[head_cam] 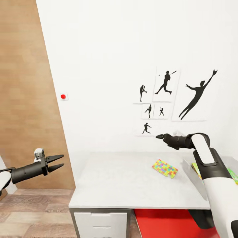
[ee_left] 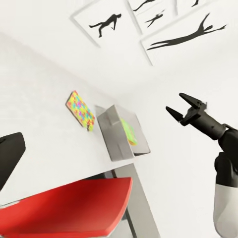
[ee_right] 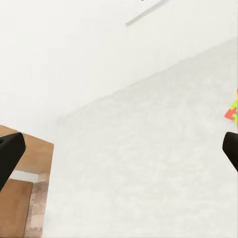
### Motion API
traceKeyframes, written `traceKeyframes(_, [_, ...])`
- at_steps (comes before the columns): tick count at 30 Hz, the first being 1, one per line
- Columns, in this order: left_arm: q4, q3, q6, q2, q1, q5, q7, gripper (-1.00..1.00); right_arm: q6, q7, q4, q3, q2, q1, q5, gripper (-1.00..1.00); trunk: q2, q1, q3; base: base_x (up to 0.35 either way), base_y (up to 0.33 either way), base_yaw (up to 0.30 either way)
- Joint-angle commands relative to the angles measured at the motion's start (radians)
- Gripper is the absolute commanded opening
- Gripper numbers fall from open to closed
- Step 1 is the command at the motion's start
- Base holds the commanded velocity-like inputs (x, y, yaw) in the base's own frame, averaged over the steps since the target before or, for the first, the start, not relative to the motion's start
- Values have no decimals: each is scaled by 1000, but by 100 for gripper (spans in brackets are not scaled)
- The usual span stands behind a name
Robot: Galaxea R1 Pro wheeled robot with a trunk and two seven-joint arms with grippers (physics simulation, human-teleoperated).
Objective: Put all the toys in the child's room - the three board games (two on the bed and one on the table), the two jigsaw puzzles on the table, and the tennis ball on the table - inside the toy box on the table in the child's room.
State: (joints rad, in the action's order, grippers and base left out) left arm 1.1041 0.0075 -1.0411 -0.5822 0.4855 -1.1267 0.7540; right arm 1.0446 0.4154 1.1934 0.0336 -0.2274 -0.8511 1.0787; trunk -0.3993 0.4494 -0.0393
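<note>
On the pale table lies one jigsaw puzzle, a thin multicoloured sheet, also visible in the left wrist view and as a corner in the right wrist view. To its right stands the grey toy box, partly hidden by my right arm. Green and yellow flat things lie inside it, but I cannot tell which. My right gripper hangs open above the table's back edge, empty. My left gripper is open and empty, off the table's left end.
A red seat is tucked under the table beside white drawer fronts. Athlete silhouette pictures hang on the white wall. A wood panel stands at the left, with wood floor below.
</note>
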Motion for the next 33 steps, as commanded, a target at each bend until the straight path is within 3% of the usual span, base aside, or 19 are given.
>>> traceKeyframes(1, [-1, 0, -4, -2, 1, 3, 5, 100, 3, 10, 1, 0, 0, 0, 10, 100, -1, 1, 1, 112, 215, 277])
traceKeyframes(20, [-1, 0, -2, -13, 1, 4, 5, 100, 3, 15, -4, -8, 4, 1, 6, 100, -1, 1, 13, 161, 22, 260])
traceKeyframes(27, [-1, 0, -3, -16, 1, 4, 5, 100, 3, 17, -11, -8, 2, 1, 0, 100, -1, 1, 14, 42, -60, 19])
traceKeyframes(33, [-1, 0, -3, -23, 1, 4, 5, 100, 3, 18, -11, -8, 0, 1, 0, 100, -1, 1, 14, -70, 13, -186])
